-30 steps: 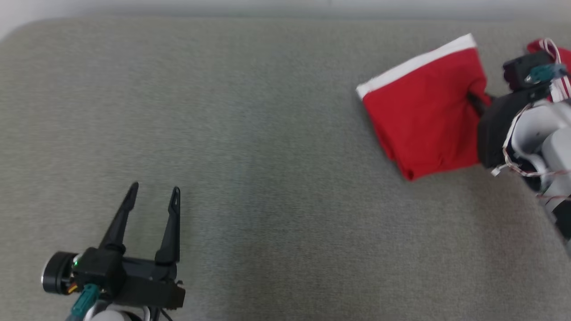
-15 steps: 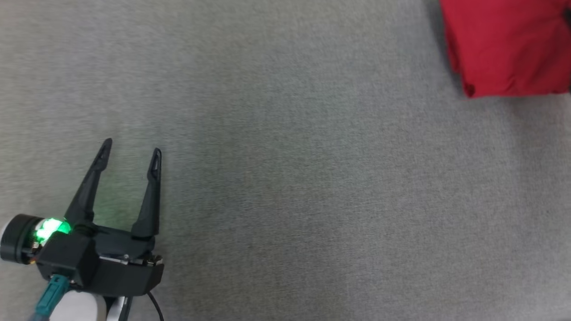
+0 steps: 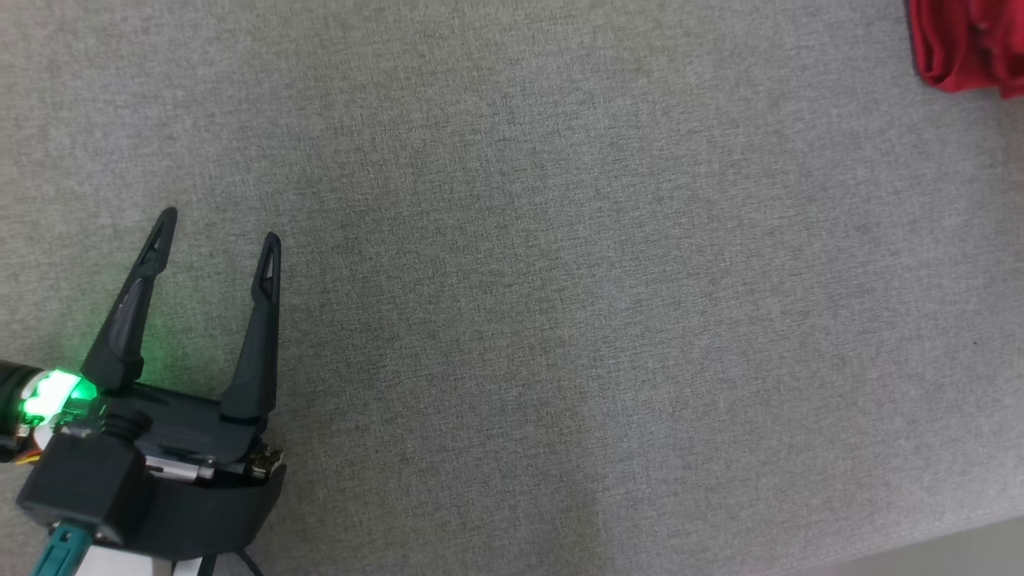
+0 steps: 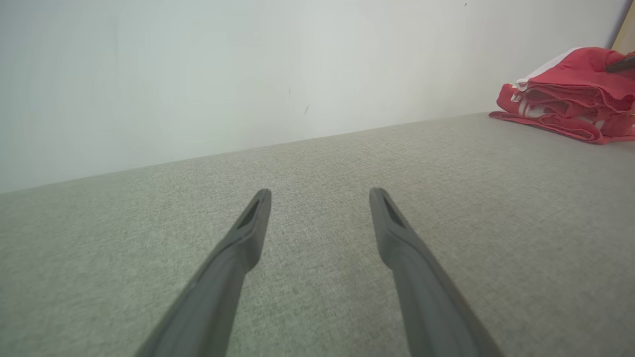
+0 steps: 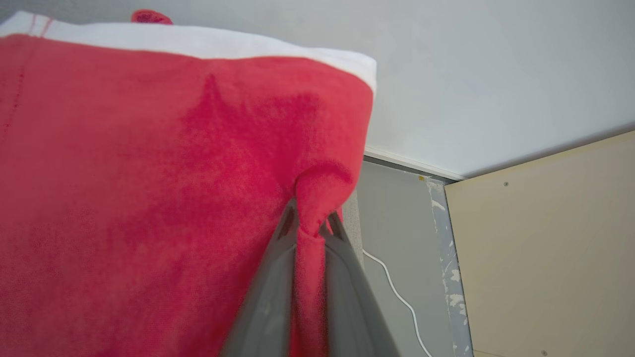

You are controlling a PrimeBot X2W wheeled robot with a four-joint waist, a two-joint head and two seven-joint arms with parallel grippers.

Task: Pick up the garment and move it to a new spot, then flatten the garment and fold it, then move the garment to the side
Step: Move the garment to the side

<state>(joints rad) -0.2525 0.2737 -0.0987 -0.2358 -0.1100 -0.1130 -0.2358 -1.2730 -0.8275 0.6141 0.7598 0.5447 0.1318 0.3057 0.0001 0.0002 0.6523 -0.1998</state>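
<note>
Here, garment point(image 3: 964, 44): we see red cloth with a white band, folded, lying at the far right of the grey surface point(image 3: 560, 280).
Right gripper point(image 5: 310, 218): clenched on a pinch of the garment's red fabric, fingers close together.
Left gripper point(image 3: 220, 226): released, fingers spread wide, holding nothing, well apart from the garment.
Backdrop: we note a pale wall point(image 4: 198, 74) behind the surface.

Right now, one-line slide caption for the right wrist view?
Right gripper shut on a pinched fold of the red, white-banded garment.
</note>
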